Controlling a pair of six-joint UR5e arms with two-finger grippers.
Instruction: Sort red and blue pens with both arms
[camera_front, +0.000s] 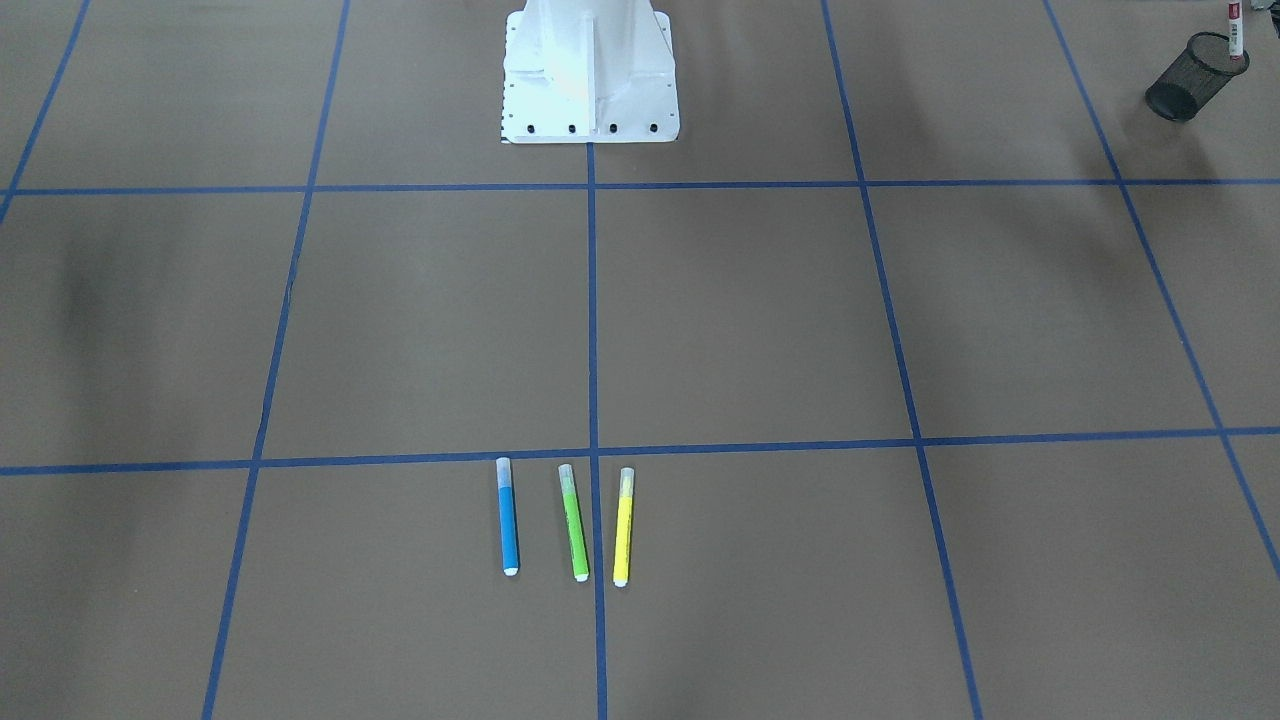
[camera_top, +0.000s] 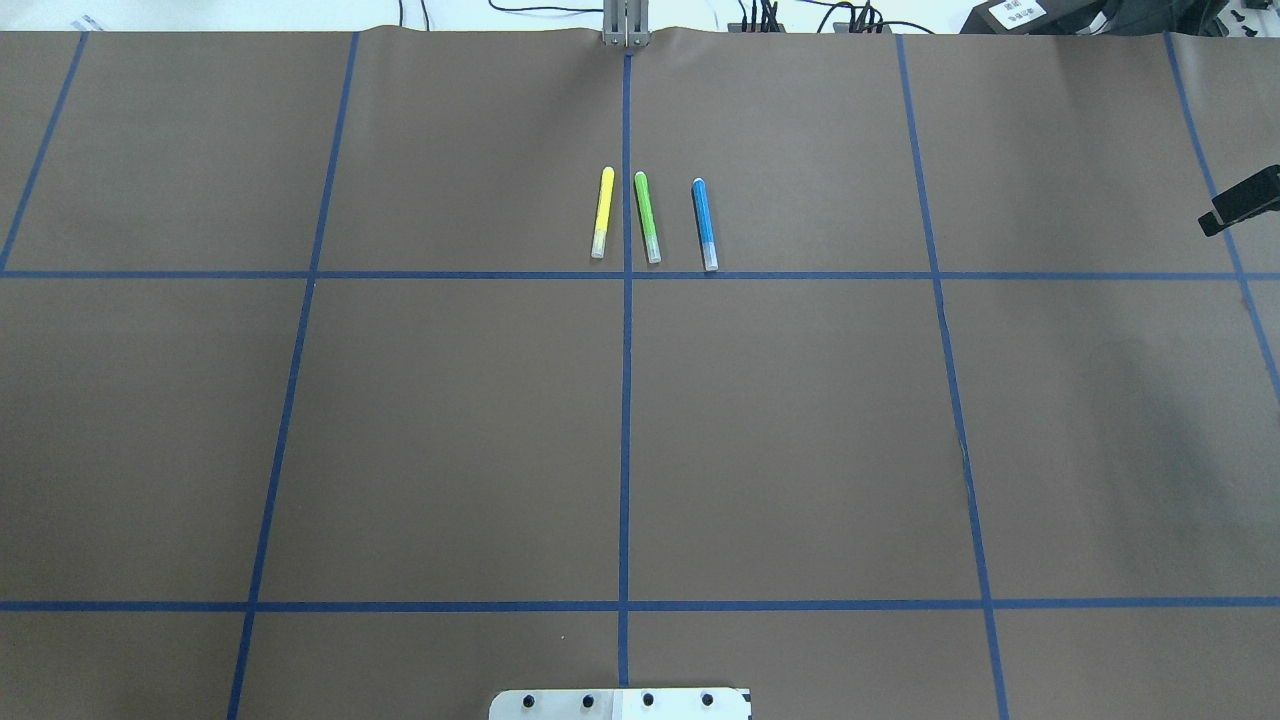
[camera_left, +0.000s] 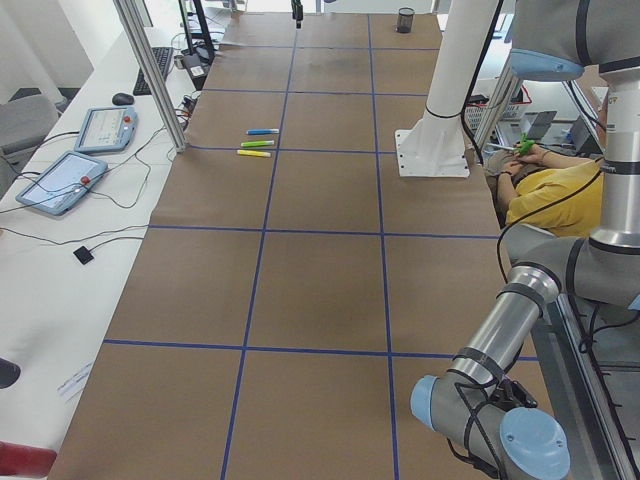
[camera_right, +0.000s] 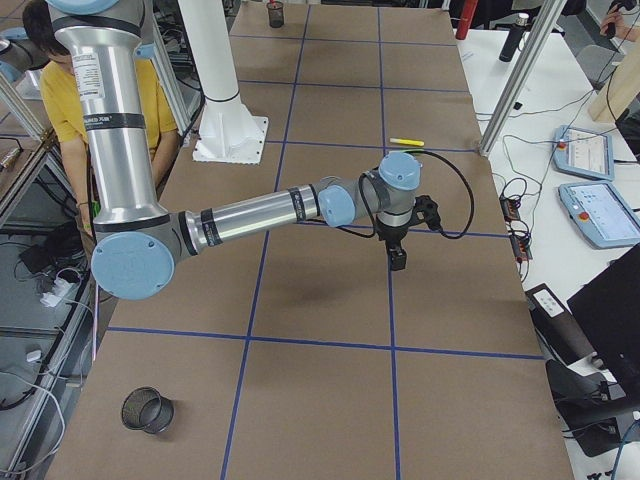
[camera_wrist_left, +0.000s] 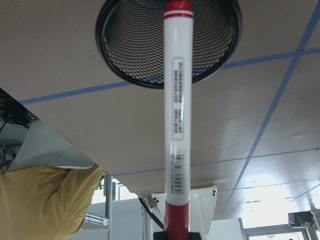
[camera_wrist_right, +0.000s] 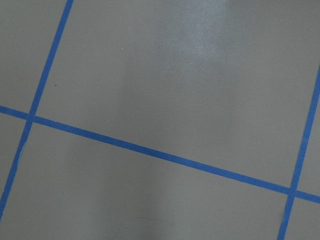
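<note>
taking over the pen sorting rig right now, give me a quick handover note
Left gripper: shut on the red pen, held end-first over the mouth of the black mesh cup at the robot's left end; not released.
Right gripper: hovers over bare table, nothing seen in it; open or shut cannot be told.
Blue pen: lies flat beside the green marker and yellow marker, untouched.
Second mesh cup: stands at the robot's right end.
Done: red pen picked up and brought to its cup.
Left: drop it; then probably the right arm takes the blue pen to the second cup.
</note>
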